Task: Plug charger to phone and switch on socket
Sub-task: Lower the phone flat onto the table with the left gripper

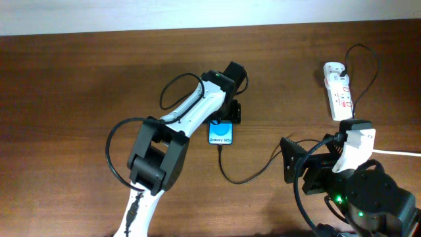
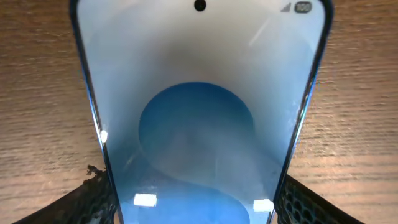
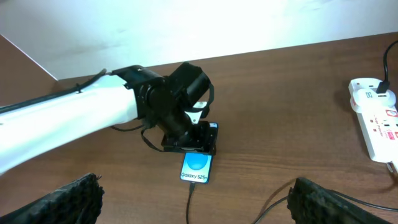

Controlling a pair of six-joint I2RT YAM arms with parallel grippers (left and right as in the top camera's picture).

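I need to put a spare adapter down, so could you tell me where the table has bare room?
The widest free patch is the table left of the left arm. The stretch between the phone and the socket is also bare. It is crowded front right, where the charger loops beside the right arm.

You see the left gripper [image 3: 196, 144] set on the far end of the phone [image 3: 196, 169], the charger [image 3: 189, 202] meeting its near edge, the socket [image 3: 375, 124] well apart.
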